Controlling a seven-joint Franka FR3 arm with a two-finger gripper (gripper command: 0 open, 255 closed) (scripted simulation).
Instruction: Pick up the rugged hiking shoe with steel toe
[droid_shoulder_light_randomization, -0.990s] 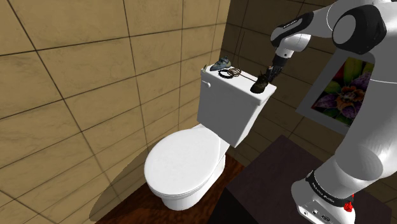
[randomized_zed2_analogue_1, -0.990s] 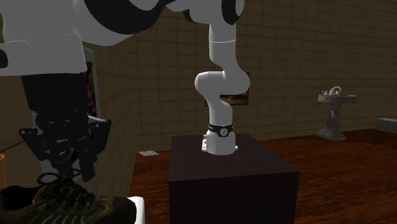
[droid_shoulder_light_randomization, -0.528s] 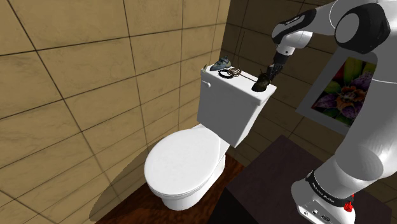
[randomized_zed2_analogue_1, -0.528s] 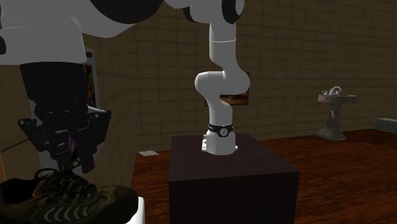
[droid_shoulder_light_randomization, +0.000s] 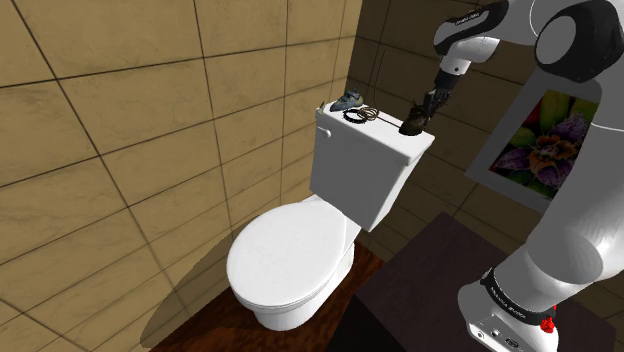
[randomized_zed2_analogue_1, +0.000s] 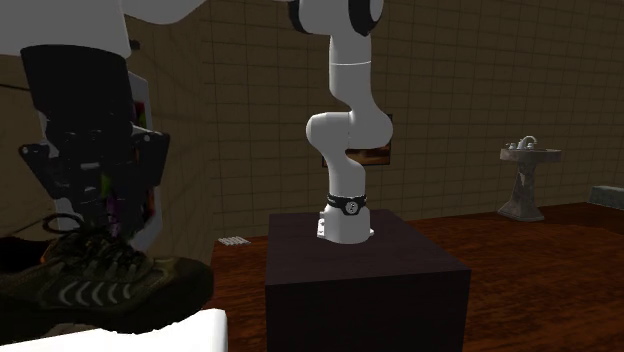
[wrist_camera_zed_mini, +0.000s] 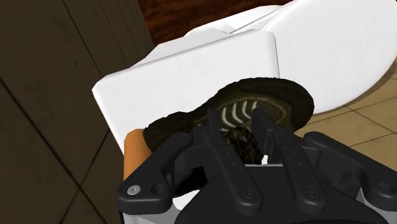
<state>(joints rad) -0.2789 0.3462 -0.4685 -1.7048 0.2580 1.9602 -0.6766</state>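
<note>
Clasping the shoe (wrist_camera_zed_mini: 270, 98), the gripper (wrist_camera_zed_mini: 236, 129) hangs seemingly above the tank (droid_shoulder_light_randomization: 362, 168).

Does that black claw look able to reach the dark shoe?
Yes, apparently: the gripper is shut on the shoe from above, with nothing between, and the shoe looks raised off the toilet tank.

Olive-brown shoe (wrist_camera_zed_mini: 283, 102), white tank (wrist_camera_zed_mini: 191, 63), black end effector (wrist_camera_zed_mini: 234, 127)

A bathroom — toilet (droid_shoulder_light_randomization: 290, 262), tiled walls (droid_shoulder_light_randomization: 120, 100), pedestal sink (randomized_zed2_analogue_1: 524, 180).
</note>
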